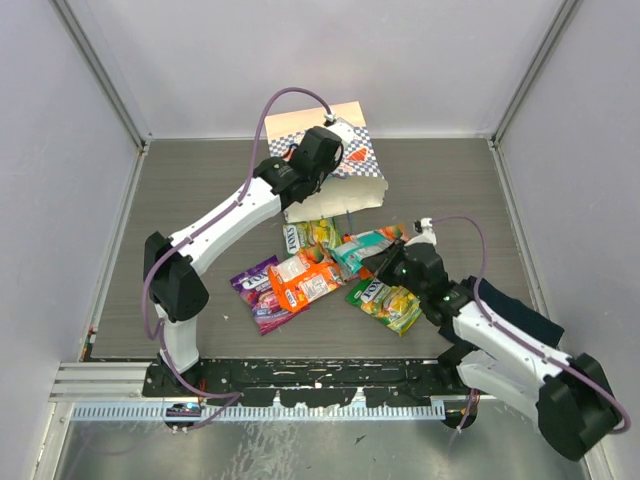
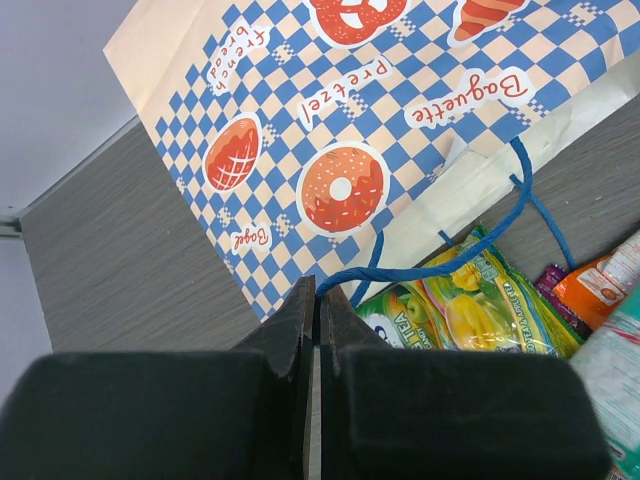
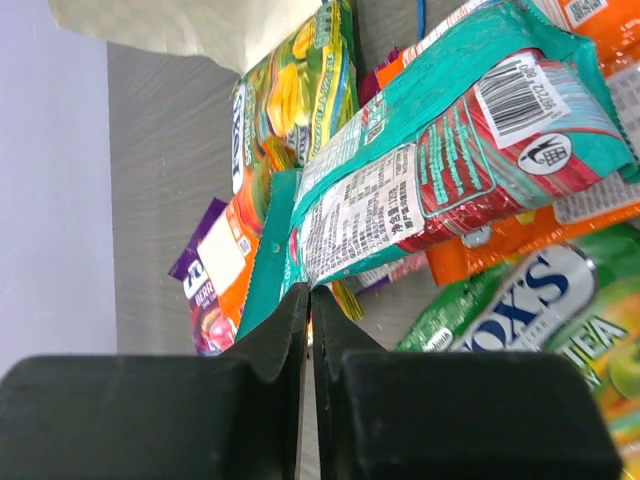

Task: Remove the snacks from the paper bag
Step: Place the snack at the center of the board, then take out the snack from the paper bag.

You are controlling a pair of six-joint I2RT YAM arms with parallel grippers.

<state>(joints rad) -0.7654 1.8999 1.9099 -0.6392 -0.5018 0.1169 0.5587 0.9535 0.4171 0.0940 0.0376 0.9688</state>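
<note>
Red script on white labels across the beige paper bag (image 2: 300,130), on its blue-and-white checkered band, reads "Pretzel", "Baguette", "French bread" and "Bagel". A green glossy packet (image 3: 540,320) carries a white "FOX'S" logo and "TEA". A teal glossy packet (image 3: 450,170) shows a barcode, its digits large enough to read.

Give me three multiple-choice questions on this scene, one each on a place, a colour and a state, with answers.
1. Which packet lies leftmost in the top view? A teal, B purple, C green.
2. What colour is the paper bag's cord handle? A red, B blue, C white.
3. How is the left gripper? A wide open, B shut on a packet, C shut on the cord handle.
B: the purple packet ends the pile's left side.
B: the cord shows blue in the left wrist view.
C: its jaws pinch the cord.
</note>
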